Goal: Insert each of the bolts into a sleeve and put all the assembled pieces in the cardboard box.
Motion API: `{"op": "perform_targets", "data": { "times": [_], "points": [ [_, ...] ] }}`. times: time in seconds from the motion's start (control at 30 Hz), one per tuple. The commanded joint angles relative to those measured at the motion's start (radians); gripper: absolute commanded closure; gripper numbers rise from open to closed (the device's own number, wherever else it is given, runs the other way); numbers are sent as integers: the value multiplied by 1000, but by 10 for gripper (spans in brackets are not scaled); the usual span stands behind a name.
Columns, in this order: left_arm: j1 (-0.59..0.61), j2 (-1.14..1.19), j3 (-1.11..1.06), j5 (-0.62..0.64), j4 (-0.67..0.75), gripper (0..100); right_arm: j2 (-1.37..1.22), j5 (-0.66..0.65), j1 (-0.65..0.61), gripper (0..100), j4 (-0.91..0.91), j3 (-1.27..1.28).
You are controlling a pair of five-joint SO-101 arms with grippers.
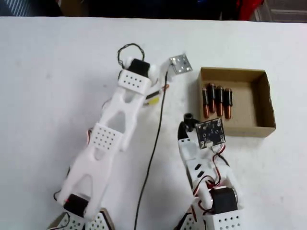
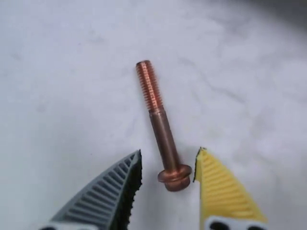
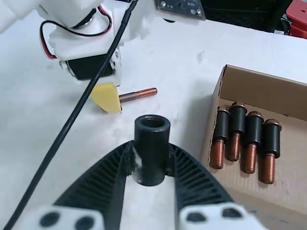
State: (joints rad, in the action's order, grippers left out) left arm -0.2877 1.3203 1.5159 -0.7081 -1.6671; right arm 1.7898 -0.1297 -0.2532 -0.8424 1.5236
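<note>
Smooth, matt white desk [image 2: 57,72]. The bolt [image 2: 160,127] is shiny copper-coloured metal, its threaded end finely ridged. The sleeve [image 3: 151,149] is matt black, smooth. The box [image 3: 268,88] is plain brown cardboard, matt. The left end effector [image 2: 170,151] is ribbed plastic, grey and yellow.

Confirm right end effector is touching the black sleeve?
Touching. The right wrist view shows the right end effector clamped on both sides of the upright sleeve.

Bolt [image 2: 158,122], head inside spread tool [image 2: 170,151]
</note>
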Motion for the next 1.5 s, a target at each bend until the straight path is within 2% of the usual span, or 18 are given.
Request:
{"op": "perform_targets", "data": {
  "times": [0.0,0.13,0.47,0.6,1.2,1.47],
  "points": [
    [-7,27,95,-8,32,810,10,3,5,982,25,-8],
    [-5,90,132,-14,78,885,10,3,5,982,22,-8],
    [1,111,127,-14,71,906,10,3,5,982,22,-8],
    [-2,114,126,-14,49,976,10,3,5,982,22,-8],
    [7,79,133,-11,-106,978,10,3,5,982,27,6],
    [-1,-25,132,-11,-114,978,10,3,5,982,27,6]
  ]
}}
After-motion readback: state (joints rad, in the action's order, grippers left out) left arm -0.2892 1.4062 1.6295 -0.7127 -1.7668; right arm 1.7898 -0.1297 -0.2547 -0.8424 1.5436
